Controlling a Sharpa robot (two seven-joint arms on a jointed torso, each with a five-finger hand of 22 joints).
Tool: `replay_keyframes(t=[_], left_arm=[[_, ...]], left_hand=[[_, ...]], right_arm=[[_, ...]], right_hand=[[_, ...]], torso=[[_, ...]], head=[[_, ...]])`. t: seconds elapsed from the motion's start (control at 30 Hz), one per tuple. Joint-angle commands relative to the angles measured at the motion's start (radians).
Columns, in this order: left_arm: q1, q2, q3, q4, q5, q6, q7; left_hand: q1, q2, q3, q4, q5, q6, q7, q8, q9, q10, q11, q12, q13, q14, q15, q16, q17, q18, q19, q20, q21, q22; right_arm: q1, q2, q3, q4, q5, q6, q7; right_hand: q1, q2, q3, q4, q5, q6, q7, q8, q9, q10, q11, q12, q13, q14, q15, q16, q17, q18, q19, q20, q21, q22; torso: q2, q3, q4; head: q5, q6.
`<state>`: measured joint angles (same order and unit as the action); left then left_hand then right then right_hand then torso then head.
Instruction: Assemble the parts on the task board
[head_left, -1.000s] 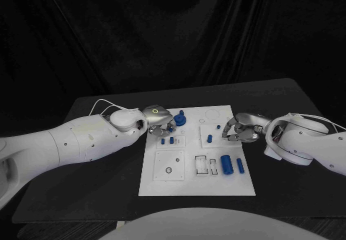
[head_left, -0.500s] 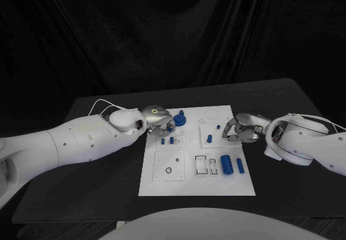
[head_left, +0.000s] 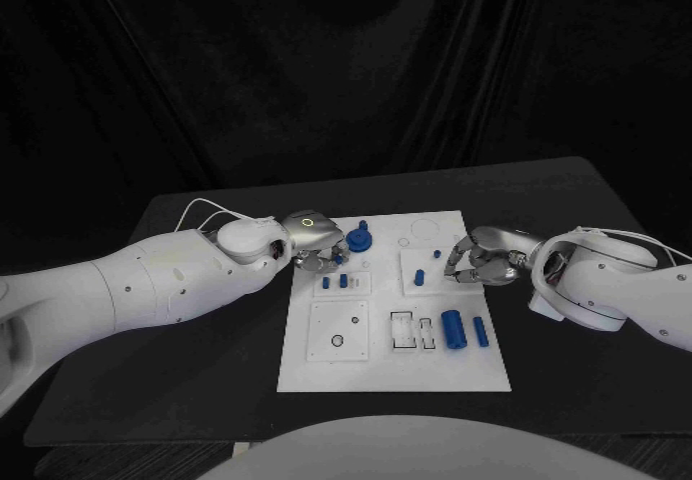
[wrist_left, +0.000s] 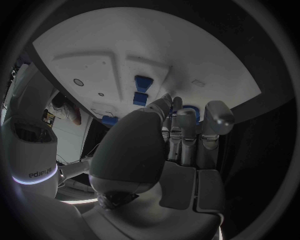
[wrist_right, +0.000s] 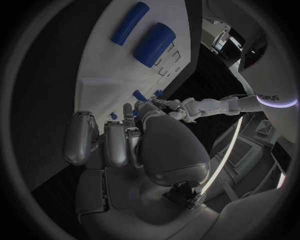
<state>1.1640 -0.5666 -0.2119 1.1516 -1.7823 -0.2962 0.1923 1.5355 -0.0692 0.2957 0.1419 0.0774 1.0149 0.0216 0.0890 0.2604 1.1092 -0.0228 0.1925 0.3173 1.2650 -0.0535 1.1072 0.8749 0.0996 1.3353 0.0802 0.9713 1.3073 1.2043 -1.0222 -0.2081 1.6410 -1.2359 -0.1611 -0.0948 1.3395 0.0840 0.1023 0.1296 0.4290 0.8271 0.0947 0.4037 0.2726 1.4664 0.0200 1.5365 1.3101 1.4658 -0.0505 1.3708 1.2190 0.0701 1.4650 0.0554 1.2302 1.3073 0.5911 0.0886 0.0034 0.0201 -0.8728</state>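
Meanwhile both hands, left hand (head_left: 320, 248) and right hand (head_left: 476, 258), flank the task board (head_left: 375, 362) (grips impossible to tell), blue cylinders (head_left: 456, 329) lying nearer.

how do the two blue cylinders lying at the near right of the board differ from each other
The thick cylinder is clearly wider than the thin cylinder beside it. The thick one lies nearer the board's middle, next to the rectangular slots, while the thin one lies closer to the task board's right edge. Both are blue, lie flat on their sides roughly parallel, and neither hand touches them.
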Motion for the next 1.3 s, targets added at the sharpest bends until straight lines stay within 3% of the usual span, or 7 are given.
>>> replay_keyframes(t=[0.03, 1.3], left_arm=[[-0.002, 0.000, 0.000, 0.000, -0.003, 0.013, 0.001], [-0.002, 0.001, 0.000, -0.009, -0.003, 0.018, -0.015]], left_hand=[[0.003, -0.009, 0.001, -0.005, 0.004, 0.001, -0.003, 0.004, 0.000, -0.008, 0.001, 0.000, 0.002, -0.008, 0.002, -0.007, -0.002, 0.008, -0.007, -0.002, -0.007, 0.120], [-0.028, -0.027, 0.000, 0.016, -0.018, -0.090, -0.030, -0.026, -0.017, -0.040, 0.009, -0.021, -0.012, -0.016, 0.004, -0.023, -0.016, 0.010, -0.012, 0.000, -0.027, 0.117]], right_arm=[[-0.003, -0.002, 0.001, 0.001, -0.001, 0.003, -0.017], [-0.003, -0.004, 0.001, 0.003, -0.001, 0.004, -0.019]], right_hand=[[0.010, -0.004, 0.003, -0.002, 0.003, 0.006, 0.000, 0.003, 0.001, 0.061, -0.008, -0.007, 0.184, 0.043, -0.009, -0.006, -0.002, 0.001, 0.009, -0.007, -0.004, 0.168], [0.009, -0.005, 0.005, -0.004, 0.003, 0.008, -0.001, 0.003, 0.002, 0.060, -0.009, -0.008, 0.183, 0.043, -0.009, -0.007, -0.003, 0.001, 0.009, -0.008, -0.005, 0.168]], torso=[[0.000, 0.0001, 0.0001], [0.000, -0.0003, -0.0002]], head=[[0.000, 0.000], [0.004, 0.000]])
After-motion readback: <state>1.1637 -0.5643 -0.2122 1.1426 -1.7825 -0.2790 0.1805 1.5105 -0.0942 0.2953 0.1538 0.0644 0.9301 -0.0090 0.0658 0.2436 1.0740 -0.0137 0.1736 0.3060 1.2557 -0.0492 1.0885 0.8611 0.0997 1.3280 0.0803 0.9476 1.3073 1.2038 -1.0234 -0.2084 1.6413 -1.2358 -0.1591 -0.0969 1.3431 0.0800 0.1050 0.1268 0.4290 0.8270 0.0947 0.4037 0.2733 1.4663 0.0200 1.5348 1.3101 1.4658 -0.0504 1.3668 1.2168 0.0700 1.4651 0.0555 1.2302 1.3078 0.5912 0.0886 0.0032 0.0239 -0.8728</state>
